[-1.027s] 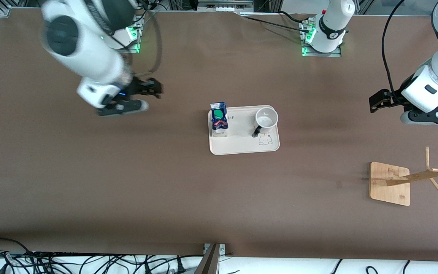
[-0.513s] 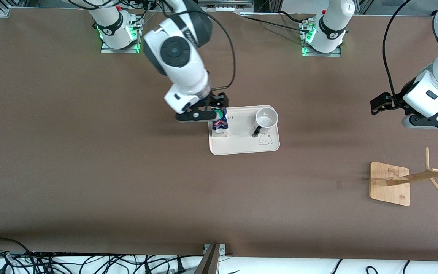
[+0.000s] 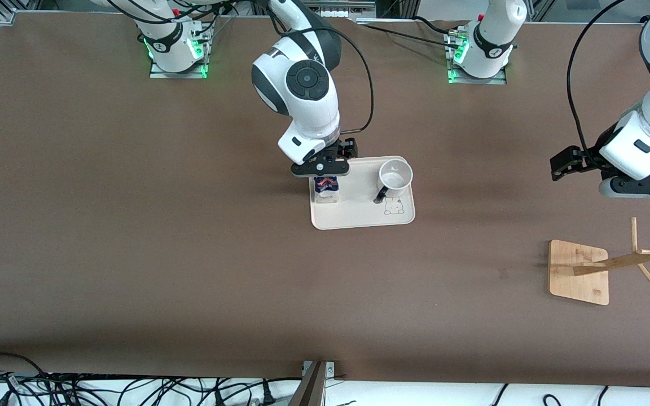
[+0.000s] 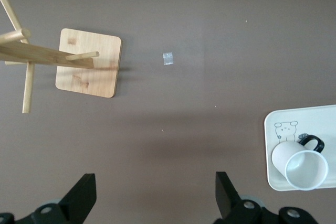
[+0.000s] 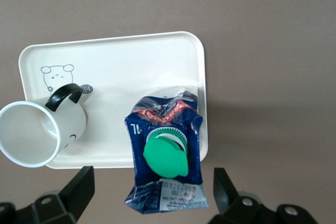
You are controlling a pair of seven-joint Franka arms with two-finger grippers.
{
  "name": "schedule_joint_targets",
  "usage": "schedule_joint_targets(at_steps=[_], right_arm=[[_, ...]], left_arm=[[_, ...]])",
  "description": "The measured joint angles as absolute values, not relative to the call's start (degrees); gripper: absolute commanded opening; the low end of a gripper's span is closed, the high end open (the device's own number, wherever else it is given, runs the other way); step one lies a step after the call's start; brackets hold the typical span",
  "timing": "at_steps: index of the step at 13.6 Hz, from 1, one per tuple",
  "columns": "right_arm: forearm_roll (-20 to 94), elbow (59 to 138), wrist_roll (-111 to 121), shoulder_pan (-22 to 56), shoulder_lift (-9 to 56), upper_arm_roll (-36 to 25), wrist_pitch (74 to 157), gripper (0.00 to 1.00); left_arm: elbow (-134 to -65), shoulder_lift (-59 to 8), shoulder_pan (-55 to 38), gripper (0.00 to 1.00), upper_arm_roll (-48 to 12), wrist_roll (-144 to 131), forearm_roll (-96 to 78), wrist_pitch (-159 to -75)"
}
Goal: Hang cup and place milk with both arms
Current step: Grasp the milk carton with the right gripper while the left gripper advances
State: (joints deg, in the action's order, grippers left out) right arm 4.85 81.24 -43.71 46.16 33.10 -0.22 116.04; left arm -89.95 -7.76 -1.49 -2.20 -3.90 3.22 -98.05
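Note:
The milk, a dark blue carton with a green cap, stands upright on the cream tray at the tray's end toward the right arm. My right gripper is over it, open, one finger on each side of the carton top, not touching. The white cup stands upright on the same tray, with its black handle toward the front camera. It also shows in the right wrist view. My left gripper is open and empty above bare table.
A wooden cup rack with a square base and slanted pegs stands toward the left arm's end, nearer the front camera than the left gripper. It also shows in the left wrist view. A small pale scrap lies on the table beside it.
My right arm has swung in from its end of the table, and its gripper now sits over the milk. The left arm has barely shifted.

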Motion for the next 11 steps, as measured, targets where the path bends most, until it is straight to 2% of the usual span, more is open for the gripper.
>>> schedule_joint_targets(at_steps=[3,6,11], right_arm=[[4.52,82.14,-43.71,46.41,33.48,-0.27,115.96,0.67],[4.2,83.08,-43.72,46.99,33.53,-0.27,115.96,0.48],[4.2,83.02,-43.71,47.0,33.48,-0.36,116.01,0.45]], left_arm=[[-89.94,-7.98,-1.14,1.0,-2.13,-3.96,3.22,-98.62],[-89.94,-8.48,-1.14,1.0,-2.13,-3.98,2.73,-98.63],[-89.95,-10.44,-0.22,1.0,-2.1,-4.05,-0.5,-98.8]])
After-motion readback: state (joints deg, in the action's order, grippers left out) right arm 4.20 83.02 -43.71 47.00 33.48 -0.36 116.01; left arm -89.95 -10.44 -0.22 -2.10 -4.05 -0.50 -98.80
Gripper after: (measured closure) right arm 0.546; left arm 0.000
